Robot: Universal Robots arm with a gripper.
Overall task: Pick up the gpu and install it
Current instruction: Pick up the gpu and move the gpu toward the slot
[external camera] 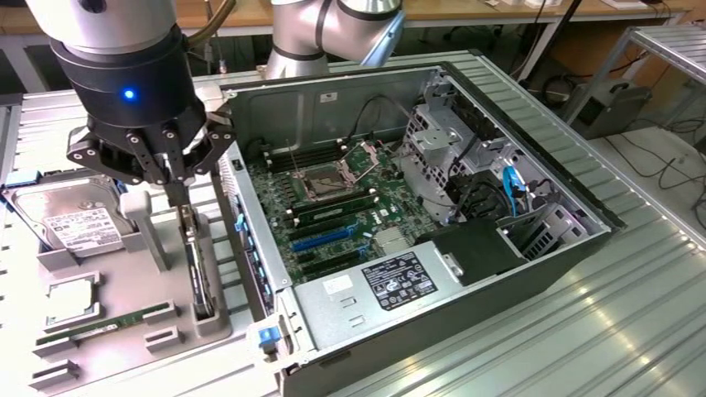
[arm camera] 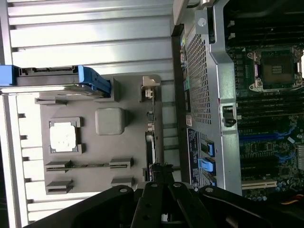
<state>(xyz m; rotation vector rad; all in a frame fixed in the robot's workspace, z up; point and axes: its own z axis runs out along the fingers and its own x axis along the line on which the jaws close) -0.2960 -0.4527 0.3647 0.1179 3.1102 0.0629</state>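
My black linkage gripper (external camera: 177,192) is pinched onto the top edge of the gpu (external camera: 195,260), a thin green circuit card w/ metal bracket. It stands upright in a slot at the grey plastic fixture's (external camera: 138,225) edge nearest the open black PC case (external camera: 464,331), prob. so it can be grabbed from above.

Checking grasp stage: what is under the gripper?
The gpu, on edge in the gray holder. The gripper covers its upper end, so contact can't be seen.

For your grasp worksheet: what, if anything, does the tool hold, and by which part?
The tool appears shut on the gpu, pinching its upper edge.
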